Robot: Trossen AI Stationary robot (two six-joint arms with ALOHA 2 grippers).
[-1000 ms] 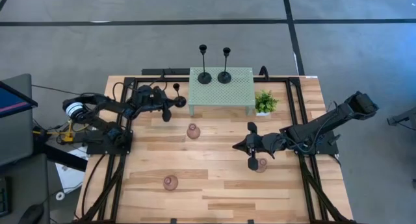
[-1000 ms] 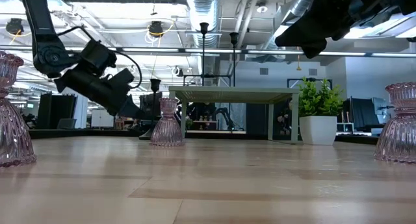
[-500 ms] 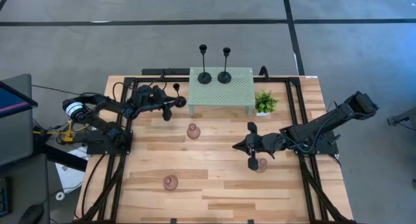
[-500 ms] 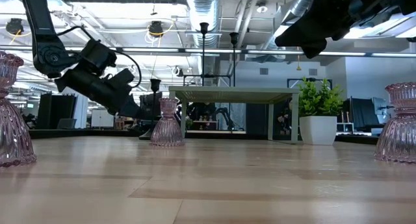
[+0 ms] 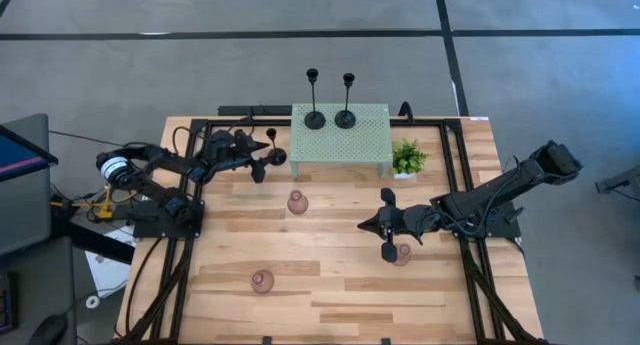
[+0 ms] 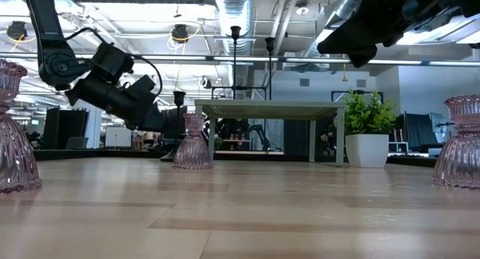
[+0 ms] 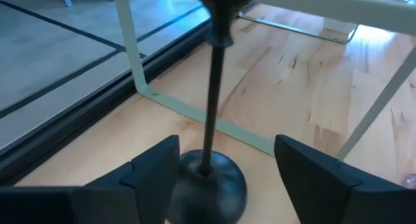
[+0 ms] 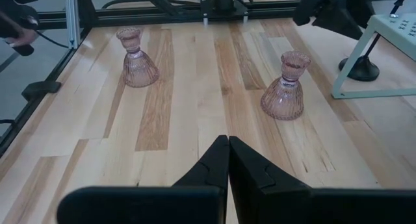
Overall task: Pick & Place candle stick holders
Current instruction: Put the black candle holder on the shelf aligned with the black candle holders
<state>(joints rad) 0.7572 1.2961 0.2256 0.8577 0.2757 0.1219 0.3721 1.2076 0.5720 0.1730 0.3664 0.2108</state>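
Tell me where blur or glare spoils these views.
Left wrist view: the black candle holder stands between the left gripper's open fingers, its cup top blurred at the picture's edge; the pale green mesh stand is washed out. Low view: ceiling lights glare and the nearest pink holder looms, cropped.

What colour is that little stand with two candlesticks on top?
Pale green, with a mesh top: the stand shows best in the high view.

Wooden table [image 5: 330, 285] bearing three pink holders [image 5: 297, 202], one black holder [image 5: 272, 152], mesh stand [image 5: 340, 135] and potted plant [image 5: 406, 158].
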